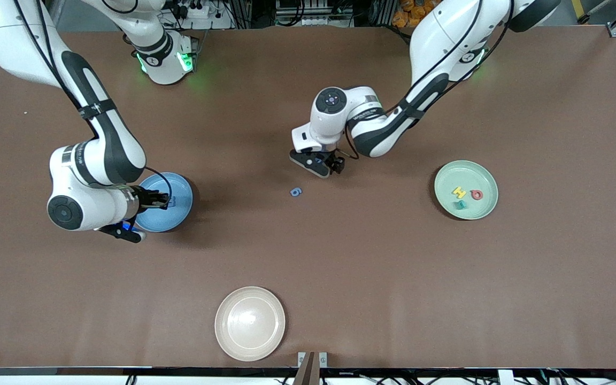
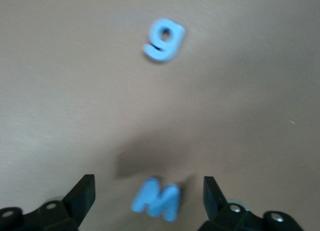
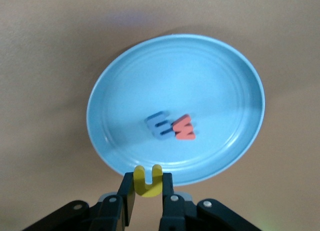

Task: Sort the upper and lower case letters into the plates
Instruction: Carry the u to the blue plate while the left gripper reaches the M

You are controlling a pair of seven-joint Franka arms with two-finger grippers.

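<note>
Right wrist view shows the right gripper (image 3: 148, 191) clenched on a yellow letter U (image 3: 148, 180) above the blue plate's (image 3: 120, 81) rim; the next move is to drop it in. The left gripper (image 2: 149, 193), spread wide, straddles a blue letter M (image 2: 156, 200) on the table (image 1: 340, 267), so it still needs to line up and lower before closing.

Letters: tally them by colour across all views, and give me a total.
Blue: 3 (g on the table, M under the open left gripper, E in the blue plate)
Yellow: 2 (H in the green plate, U held by the right gripper)
Red-pink: 2 (w in the blue plate, red-pink letter in the green plate)
Teal: 1 (teal letter in the green plate)
Total: 8
</note>
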